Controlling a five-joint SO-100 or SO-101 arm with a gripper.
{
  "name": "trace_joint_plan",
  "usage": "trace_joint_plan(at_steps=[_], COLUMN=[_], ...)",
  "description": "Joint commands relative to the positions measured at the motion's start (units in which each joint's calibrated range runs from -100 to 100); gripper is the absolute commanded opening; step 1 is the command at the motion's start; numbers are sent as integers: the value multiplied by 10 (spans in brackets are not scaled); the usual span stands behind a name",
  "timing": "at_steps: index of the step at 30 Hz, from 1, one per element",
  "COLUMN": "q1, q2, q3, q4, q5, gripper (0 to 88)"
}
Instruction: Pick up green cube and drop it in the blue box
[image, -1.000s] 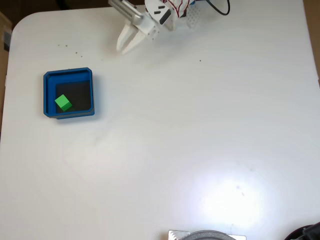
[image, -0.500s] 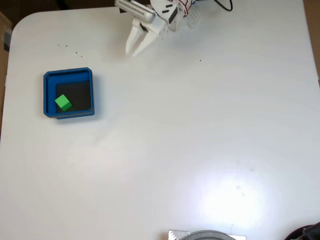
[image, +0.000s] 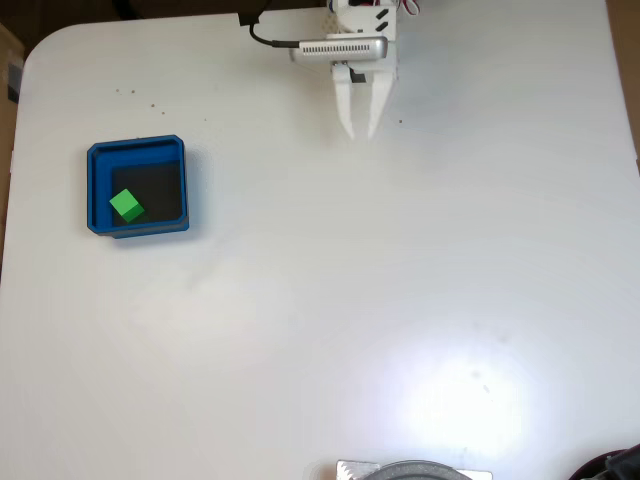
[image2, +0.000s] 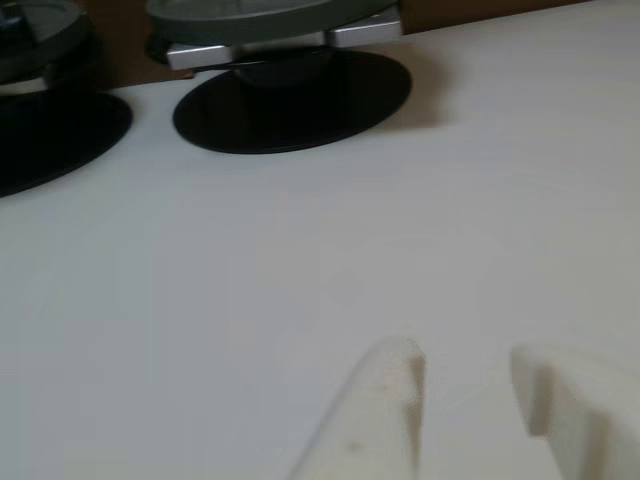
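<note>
Green cube (image: 126, 206): It is seen in the fixed view lying inside the blue box, on the dark floor toward the lower left corner, turned a little askew to the walls. It is judged to be already delivered.

Blue box (image: 137, 187): It is placed on the white table (image: 320, 320) at the left of the fixed view, well apart from the arm. Its thick blue walls are closed around a dark floor, and nothing but the cube is held in it.

Gripper (image: 360, 132): It is seen at the top of the fixed view, pointing down the picture, with the two white fingers parted by a narrow gap. Nothing is held between them. In the other view the fingertips (image2: 385, 400) are shown low at the bottom edge over bare table, with an empty space between them.

Background: Two dark round bases (image2: 292, 97) are seen at the far edge of the table in the other view.

Handling of the cube: It is judged to be light and rigid, with plain smooth faces that could slip under a weak pinch. If it had to be taken again, two opposite flat faces would best be clamped, with the fingers turned to match its skewed sides; the near wall is likely to crowd one finger.

Task state: The drop is judged complete.
</note>
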Motion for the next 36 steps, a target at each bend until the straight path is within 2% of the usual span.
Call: trace_joint_plan(at_steps=[1,11,22,36], q1=[-53,-125,-127,-125], q2=[-13,-7,-8,-8], q3=[4,4,4,4], q4=[-15,-14,73,77], q5=[2,2,0,-1], gripper=[14,14,14,14])
